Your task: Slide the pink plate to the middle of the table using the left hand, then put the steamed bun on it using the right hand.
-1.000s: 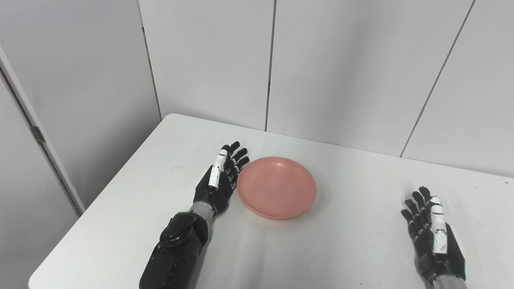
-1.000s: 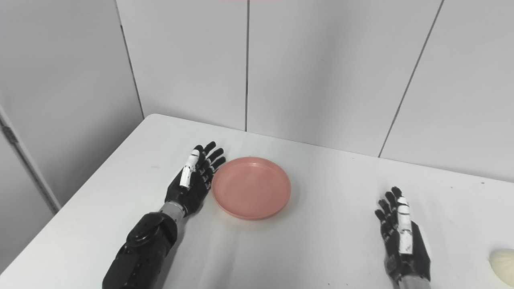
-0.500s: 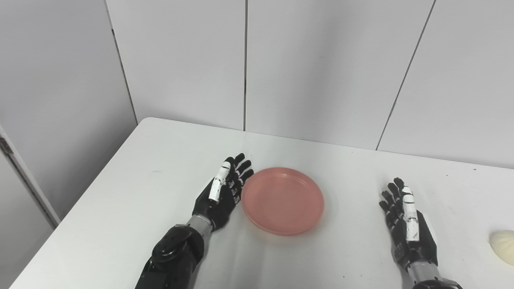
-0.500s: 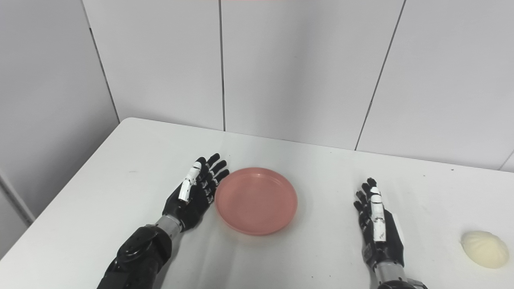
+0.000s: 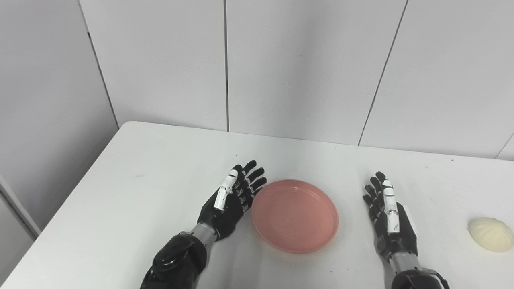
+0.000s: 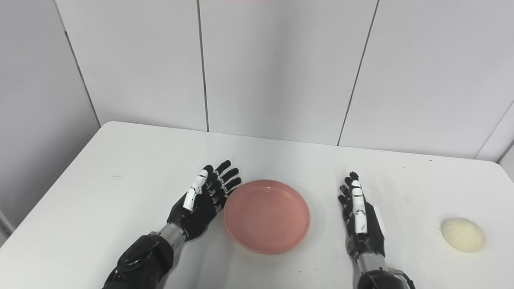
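The pink plate [image 5: 295, 216] lies empty on the white table [image 5: 160, 168], near its middle. My left hand [image 5: 231, 200] is open, fingers straight, with its palm side against the plate's left rim. My right hand [image 5: 389, 218] is open and empty, standing on edge on the table a little right of the plate and not touching it. The steamed bun [image 5: 490, 235], pale cream and pleated, sits on the table at the far right, well beyond the right hand; it also shows in the right eye view [image 6: 462, 235].
Grey wall panels [image 5: 301, 68] stand right behind the table's far edge. The table's left edge [image 5: 60, 212] runs diagonally at the left, with a drop to the floor beyond it.
The camera has swung to the right, bringing the bun into view. My left hand has pushed the plate to the right across the table. My right hand has stayed open.
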You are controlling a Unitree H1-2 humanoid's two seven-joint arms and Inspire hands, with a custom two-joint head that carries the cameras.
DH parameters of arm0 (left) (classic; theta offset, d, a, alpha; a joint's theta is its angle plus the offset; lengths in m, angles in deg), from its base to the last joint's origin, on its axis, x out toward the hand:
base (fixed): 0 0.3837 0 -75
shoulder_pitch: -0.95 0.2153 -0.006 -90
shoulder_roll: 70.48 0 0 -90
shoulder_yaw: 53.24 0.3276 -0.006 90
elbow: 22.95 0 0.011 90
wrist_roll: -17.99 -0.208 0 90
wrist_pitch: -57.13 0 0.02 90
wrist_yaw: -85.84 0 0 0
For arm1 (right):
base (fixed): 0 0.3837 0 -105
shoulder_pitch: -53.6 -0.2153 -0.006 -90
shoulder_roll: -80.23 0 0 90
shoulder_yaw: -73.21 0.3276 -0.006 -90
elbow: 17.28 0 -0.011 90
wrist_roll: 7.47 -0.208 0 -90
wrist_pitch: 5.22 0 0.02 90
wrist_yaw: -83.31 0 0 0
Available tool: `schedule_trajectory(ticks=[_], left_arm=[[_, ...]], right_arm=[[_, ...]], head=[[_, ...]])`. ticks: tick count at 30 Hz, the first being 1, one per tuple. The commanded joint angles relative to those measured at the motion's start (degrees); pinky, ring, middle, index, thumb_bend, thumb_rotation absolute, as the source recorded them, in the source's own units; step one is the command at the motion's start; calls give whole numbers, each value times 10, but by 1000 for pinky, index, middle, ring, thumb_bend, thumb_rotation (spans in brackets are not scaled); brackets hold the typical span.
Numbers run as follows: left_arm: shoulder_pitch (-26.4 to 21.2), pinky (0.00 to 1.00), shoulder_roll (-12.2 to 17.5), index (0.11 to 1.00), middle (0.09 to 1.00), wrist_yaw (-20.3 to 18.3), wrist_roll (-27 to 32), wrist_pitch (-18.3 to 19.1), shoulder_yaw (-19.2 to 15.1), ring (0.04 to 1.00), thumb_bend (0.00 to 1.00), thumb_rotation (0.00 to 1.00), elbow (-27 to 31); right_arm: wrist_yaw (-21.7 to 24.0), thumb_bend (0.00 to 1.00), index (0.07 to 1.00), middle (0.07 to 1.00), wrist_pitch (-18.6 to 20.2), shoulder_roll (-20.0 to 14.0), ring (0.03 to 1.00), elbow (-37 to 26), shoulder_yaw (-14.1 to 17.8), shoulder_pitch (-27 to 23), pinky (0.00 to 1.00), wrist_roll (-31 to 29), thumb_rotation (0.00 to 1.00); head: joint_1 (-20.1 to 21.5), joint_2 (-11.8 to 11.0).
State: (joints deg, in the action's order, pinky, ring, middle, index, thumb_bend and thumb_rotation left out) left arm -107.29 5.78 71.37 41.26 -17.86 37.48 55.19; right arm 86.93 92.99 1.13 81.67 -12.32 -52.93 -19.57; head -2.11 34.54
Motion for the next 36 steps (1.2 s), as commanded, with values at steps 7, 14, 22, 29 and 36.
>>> schedule_trajectory(ticks=[7, 14, 22, 29, 36], left_arm=[[32, 958, 9, 951, 956, -16, -8, 30, -1, 950, 442, 1000, -46], [28, 948, 10, 951, 957, -16, -13, 27, -14, 948, 443, 1000, -65], [21, 958, 17, 959, 960, -29, -13, 3, -32, 953, 442, 1000, -100], [14, 957, 28, 958, 964, -46, -9, -10, -50, 950, 449, 1000, -123], [11, 949, 42, 947, 952, -64, -2, -29, -56, 937, 466, 1000, -145]], right_arm=[[8, 260, 994, 991, 23, 11, 991, 20, -16, 19, 1000, 6, 1000], [9, 257, 997, 994, 20, 12, 997, 24, -17, 18, 1000, 7, 1000], [-5, 289, 987, 980, -21, 16, 975, 42, -14, 11, 1000, 24, 1000], [-20, 507, 940, 933, -95, 15, 897, 18, -16, 1, 925, 60, 988], [-73, 692, 915, 858, -136, -27, 794, -24, -33, -14, 722, 193, 926]], head=[[2, 1], [25, -1], [69, -14], [114, -25], [151, -33]])
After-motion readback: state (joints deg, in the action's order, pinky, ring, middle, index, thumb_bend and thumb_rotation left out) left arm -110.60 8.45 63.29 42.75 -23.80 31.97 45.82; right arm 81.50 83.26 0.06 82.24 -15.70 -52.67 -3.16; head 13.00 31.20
